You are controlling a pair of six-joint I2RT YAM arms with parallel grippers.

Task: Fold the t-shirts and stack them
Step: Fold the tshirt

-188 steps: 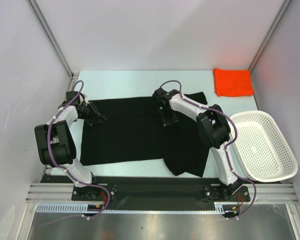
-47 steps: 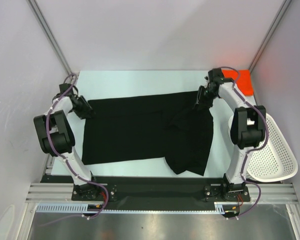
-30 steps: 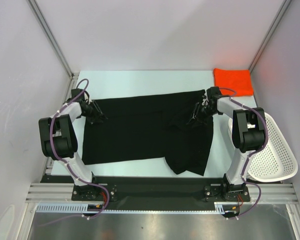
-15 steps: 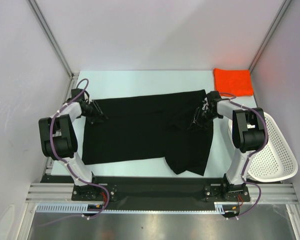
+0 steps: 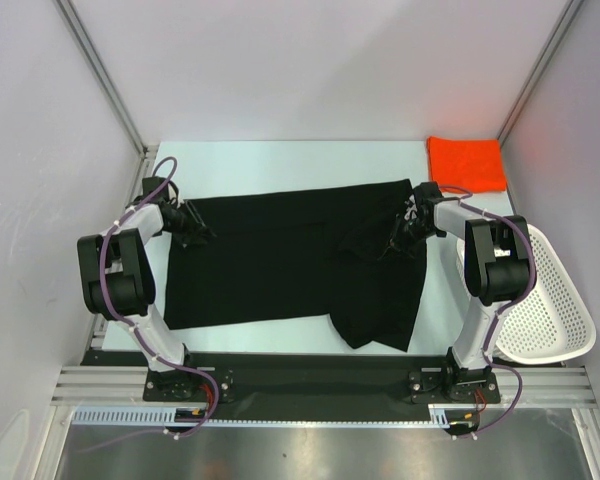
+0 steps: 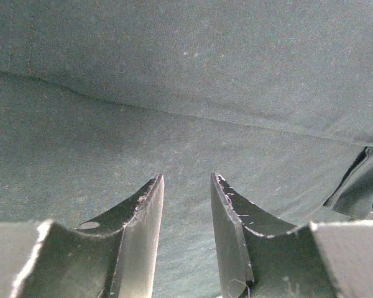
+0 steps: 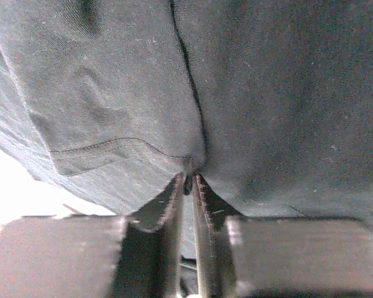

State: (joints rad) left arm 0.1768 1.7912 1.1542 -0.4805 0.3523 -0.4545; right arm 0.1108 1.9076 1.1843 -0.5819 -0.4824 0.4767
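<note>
Fabric of the black t-shirt (image 5: 270, 260) sits pinched in the right claw (image 7: 188, 181), likely for a fold (left claw (image 6: 186, 185) hangs parted).

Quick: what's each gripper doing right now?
Left gripper: open, fingers over the black shirt, nothing gripped.
Right gripper: closed on a pinch of the black shirt.

overhead: bright, even, sharp.
black shirt (image 5: 270, 260): folds lost in darkness.
wrist views: dim, grainy; right end effector (image 7: 188, 181) soft-focus.
</note>
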